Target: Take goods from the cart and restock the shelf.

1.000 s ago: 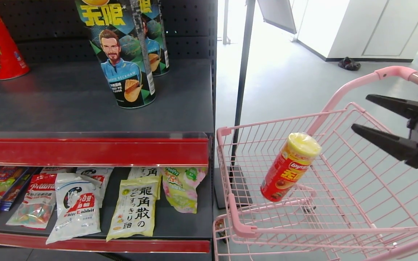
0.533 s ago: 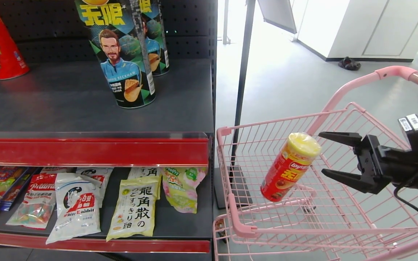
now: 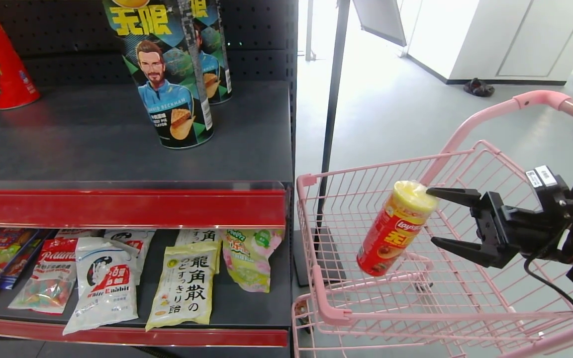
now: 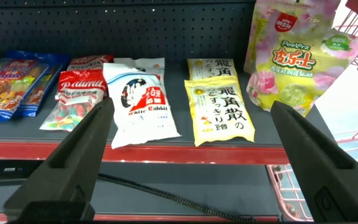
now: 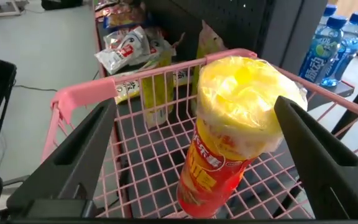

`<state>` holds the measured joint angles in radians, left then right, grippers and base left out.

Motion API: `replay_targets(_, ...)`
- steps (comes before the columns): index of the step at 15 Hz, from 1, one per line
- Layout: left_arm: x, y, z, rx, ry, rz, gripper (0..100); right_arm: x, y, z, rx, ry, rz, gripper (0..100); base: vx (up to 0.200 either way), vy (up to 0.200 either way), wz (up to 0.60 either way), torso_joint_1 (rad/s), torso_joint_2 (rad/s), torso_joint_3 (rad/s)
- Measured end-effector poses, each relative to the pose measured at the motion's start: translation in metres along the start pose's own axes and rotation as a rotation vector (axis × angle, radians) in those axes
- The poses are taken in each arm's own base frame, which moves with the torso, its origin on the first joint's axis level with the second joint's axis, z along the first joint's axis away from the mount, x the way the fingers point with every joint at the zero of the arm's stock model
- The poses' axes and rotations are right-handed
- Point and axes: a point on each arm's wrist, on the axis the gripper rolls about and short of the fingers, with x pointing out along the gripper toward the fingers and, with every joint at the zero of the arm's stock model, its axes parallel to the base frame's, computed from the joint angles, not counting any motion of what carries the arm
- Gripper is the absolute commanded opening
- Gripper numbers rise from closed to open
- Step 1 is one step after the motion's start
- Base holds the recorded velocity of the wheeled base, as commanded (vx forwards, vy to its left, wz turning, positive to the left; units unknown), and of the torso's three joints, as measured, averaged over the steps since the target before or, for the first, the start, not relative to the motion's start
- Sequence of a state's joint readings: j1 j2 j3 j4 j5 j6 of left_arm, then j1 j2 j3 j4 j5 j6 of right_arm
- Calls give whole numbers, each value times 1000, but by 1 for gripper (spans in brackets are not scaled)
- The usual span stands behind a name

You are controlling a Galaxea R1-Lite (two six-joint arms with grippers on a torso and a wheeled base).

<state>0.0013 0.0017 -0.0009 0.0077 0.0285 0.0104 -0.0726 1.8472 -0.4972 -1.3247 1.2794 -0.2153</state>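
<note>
Plainly spread wide: black right gripper (image 3: pixel 431 215), red yellow-lidded cylindrical chip can (image 3: pixel 396 228) leaning at its fingertips, pink wire cart (image 3: pixel 330 313) around both.

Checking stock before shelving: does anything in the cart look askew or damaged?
The red chip can sits tilted in the pink cart rather than upright, its yellow lid nearest the open right gripper. No dent or spill is visible on it.
</note>
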Motion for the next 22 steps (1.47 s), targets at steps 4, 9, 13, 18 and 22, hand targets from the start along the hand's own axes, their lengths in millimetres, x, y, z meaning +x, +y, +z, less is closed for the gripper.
replay_targets(4, 0, 0, 0, 0, 0, 0, 100, -1, -20, 19, -82, -25, -23, 100, 0, 0, 0, 0, 0, 0)
replay_targets(9, 0, 0, 0, 0, -1, 0, 100, -1, -24, 25, -92, -33, -16, 100, 0, 0, 0, 0, 0, 0)
replay_targets(13, 0, 0, 0, 0, -1, 0, 100, 0, -29, 17, -75, -31, 3, 100, 0, 0, 0, 0, 0, 0)
replay_targets(18, 0, 0, 0, 0, -1, 0, 100, 2, -37, 0, -39, -20, 3, 100, 0, 0, 0, 0, 0, 0)
replay_targets(22, 0, 0, 0, 0, -1, 0, 100, 4, -41, -14, -13, -11, 2, 100, 0, 0, 0, 0, 0, 0)
